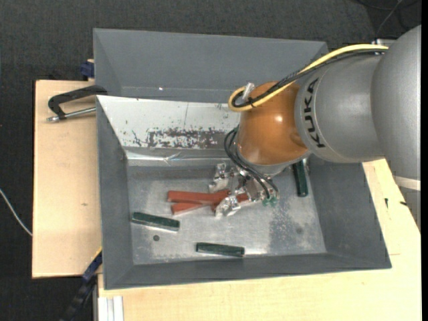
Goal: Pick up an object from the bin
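My gripper [226,191] hangs low over the middle of the bin floor, its metal fingers pointing left and down. Right under its fingertips lie two red flat strips [192,201], side by side, their right ends reaching to the fingers. I cannot make out whether the fingers enclose a strip. A dark green bar [301,178] stands tilted just right of the gripper, partly behind the arm.
A second dark green bar [155,221] lies at the front left of the floor and a third dark green bar [220,249] near the front wall. The arm's orange cover and grey body overhang the bin's right half.
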You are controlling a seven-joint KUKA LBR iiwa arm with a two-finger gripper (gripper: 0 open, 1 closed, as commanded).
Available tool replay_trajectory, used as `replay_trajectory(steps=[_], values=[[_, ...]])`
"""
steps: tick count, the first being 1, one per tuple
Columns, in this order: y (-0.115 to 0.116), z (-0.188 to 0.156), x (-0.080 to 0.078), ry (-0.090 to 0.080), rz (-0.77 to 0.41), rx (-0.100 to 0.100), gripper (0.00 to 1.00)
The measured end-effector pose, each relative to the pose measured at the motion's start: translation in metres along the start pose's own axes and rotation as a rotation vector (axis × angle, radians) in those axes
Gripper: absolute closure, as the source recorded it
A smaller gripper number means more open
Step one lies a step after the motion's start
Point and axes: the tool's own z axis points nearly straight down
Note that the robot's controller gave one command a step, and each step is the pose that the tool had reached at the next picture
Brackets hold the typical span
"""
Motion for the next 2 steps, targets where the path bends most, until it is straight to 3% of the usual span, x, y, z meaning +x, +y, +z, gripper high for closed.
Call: replay_trajectory(steps=[2], values=[[0.0, -0.018, 0.004, 0.005, 0.001, 0.001, 1.0]])
